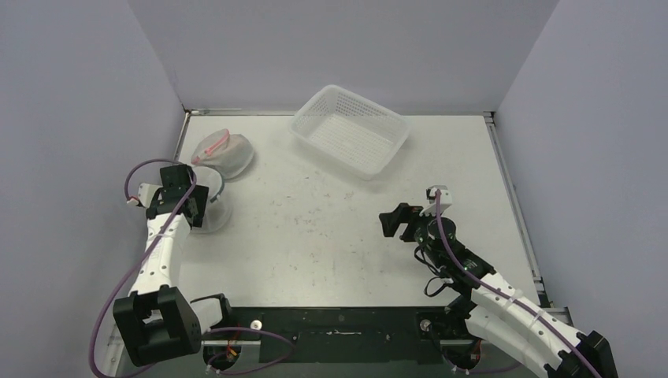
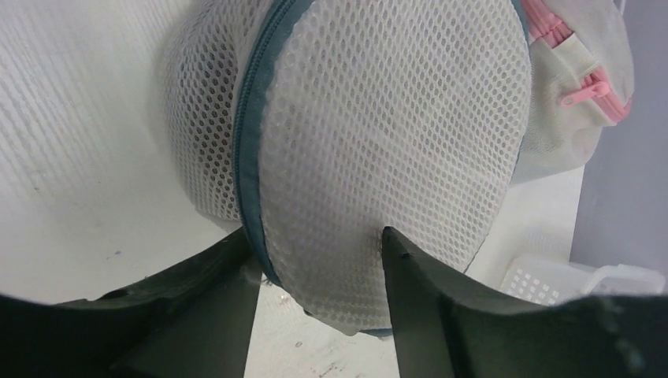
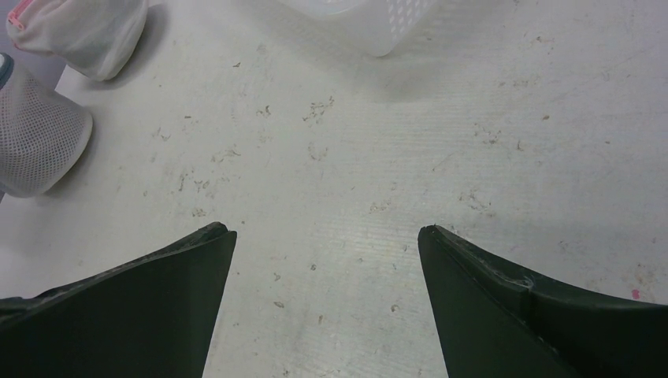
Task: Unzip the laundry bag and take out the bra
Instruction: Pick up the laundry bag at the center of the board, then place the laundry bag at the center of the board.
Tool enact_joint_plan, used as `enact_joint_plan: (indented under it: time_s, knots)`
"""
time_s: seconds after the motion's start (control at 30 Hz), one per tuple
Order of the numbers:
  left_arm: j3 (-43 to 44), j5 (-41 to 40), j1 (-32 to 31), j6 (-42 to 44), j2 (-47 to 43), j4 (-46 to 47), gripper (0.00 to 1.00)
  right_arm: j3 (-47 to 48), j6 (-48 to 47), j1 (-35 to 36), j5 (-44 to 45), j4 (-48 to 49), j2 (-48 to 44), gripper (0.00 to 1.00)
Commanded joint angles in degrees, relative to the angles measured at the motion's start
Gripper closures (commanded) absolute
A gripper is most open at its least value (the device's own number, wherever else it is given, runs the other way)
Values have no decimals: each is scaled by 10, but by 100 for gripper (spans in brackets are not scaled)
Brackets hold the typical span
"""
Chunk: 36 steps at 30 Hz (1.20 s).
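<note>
The laundry bag [image 2: 394, 118] is a round white mesh pouch with a teal zipper [image 2: 254, 118] running round its rim. It stands on edge at the table's left side [image 1: 214, 206]. My left gripper [image 2: 319, 244] has its fingers pressed against both sides of the bag's lower lobe, one by the zipper and one denting the mesh. In the top view the left gripper [image 1: 193, 206] covers part of the bag. My right gripper [image 1: 396, 223] hangs open over bare table at the right, nothing between its fingers [image 3: 327, 232]. The bra is hidden.
A second, cream pouch with a pink zipper [image 1: 224, 153] lies behind the mesh bag near the back left wall. A white plastic basket [image 1: 350, 130] sits tilted at the back centre. Grey walls close in the table on three sides.
</note>
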Motion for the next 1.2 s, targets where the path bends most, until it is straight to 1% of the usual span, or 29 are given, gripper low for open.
enact_joint_plan:
  time_s: [0.0, 0.1, 0.2, 0.23, 0.33, 0.43, 0.5, 0.6, 0.67, 0.7, 0.77, 0.87, 0.9, 1.0, 1.07, 1.17]
  knots:
    - [-20, 17, 5, 22, -27, 62, 53, 7, 4, 4, 4, -4, -13, 10]
    - [-27, 39, 2, 41, -47, 78, 70, 20, -8, 3, 7, -21, -17, 10]
    - [-13, 55, -16, 58, -66, 70, 97, 34, -18, 3, 20, -63, -28, 10]
    - [-3, 56, -27, 65, -74, 61, 100, 38, -22, 3, 23, -71, -33, 10]
    - [33, 56, -88, 104, -113, 47, 100, 49, -30, 4, 29, -92, -48, 10]
    - [64, 61, -189, 142, -158, 58, 100, 65, -32, 3, 33, -109, -59, 10]
    - [70, 101, -245, 174, -170, 91, 100, 76, -29, 3, 41, -115, -64, 10]
    - [76, 179, -322, 205, -157, 124, 100, 97, -23, 4, 57, -126, -66, 10]
    - [72, 245, -355, 221, -140, 158, 100, 113, -6, 3, 76, -143, -58, 10]
    - [63, 277, -368, 227, -136, 183, 100, 118, 2, 3, 80, -150, -53, 10]
    - [20, 342, -385, 228, -139, 266, 100, 125, 19, 3, 83, -156, -44, 10]
    - [-74, 397, -393, 195, -154, 432, 100, 121, 41, 3, 91, -153, -46, 10]
    - [-108, 402, -395, 186, -157, 487, 100, 116, 49, 4, 93, -149, -53, 10]
    - [-191, 403, -399, 166, -140, 600, 100, 80, 77, 4, 85, -119, -90, 10]
    - [-231, 402, -403, 150, -112, 661, 100, 51, 87, 4, 64, -87, -112, 10]
    - [-283, 404, -411, 102, -76, 760, 100, 25, 94, 4, 49, -61, -123, 10]
